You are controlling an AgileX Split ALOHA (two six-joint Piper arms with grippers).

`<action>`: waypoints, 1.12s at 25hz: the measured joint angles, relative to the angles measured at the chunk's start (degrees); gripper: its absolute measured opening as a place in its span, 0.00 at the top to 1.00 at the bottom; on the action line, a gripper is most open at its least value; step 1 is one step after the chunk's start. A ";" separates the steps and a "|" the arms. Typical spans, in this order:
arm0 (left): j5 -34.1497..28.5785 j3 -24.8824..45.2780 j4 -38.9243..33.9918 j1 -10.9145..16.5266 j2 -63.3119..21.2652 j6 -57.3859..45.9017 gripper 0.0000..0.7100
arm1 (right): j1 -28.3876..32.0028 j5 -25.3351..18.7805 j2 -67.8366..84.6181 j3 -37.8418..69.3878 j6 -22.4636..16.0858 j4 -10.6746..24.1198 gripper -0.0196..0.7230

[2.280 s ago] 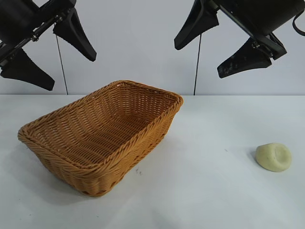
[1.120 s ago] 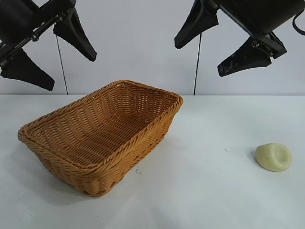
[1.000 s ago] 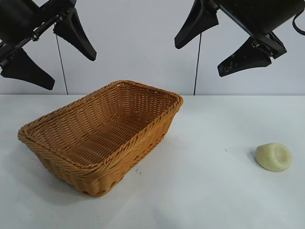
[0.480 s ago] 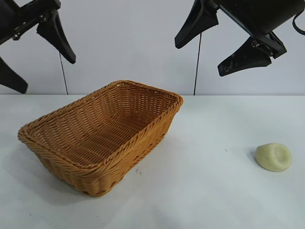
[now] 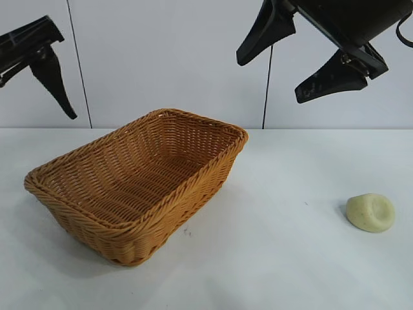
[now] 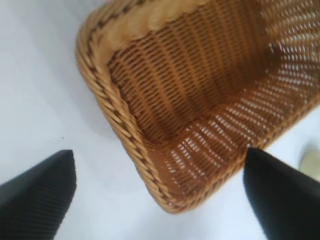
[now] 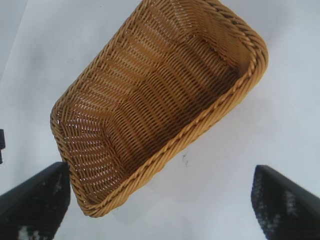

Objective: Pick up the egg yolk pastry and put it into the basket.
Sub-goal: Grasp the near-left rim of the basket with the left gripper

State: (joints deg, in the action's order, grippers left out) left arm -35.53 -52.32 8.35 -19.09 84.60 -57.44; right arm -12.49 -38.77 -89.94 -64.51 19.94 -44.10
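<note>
The left pincer (image 5: 26, 71), fingers apart, has swung leftward; right pincer (image 5: 279, 72) hangs spread above the table (image 5: 284, 258).

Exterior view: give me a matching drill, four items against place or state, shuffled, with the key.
Items
1. egg yolk pastry
2. basket
3. left gripper
4. right gripper

Places or states
A. open, high over the table's right half
B. empty, on the table's left half
C. on the table near the right edge
D. open, at the upper left edge

Pairs: 1-C, 2-B, 3-D, 4-A
</note>
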 joint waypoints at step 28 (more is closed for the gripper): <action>8.35 0.06 4.94 0.00 20.62 -0.43 0.45 | 0.00 0.00 0.00 0.00 0.00 -0.04 0.06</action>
State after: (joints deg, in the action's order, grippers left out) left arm -27.18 -52.26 13.29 -19.09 105.22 -57.87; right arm -12.49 -38.77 -89.94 -64.51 19.94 -44.14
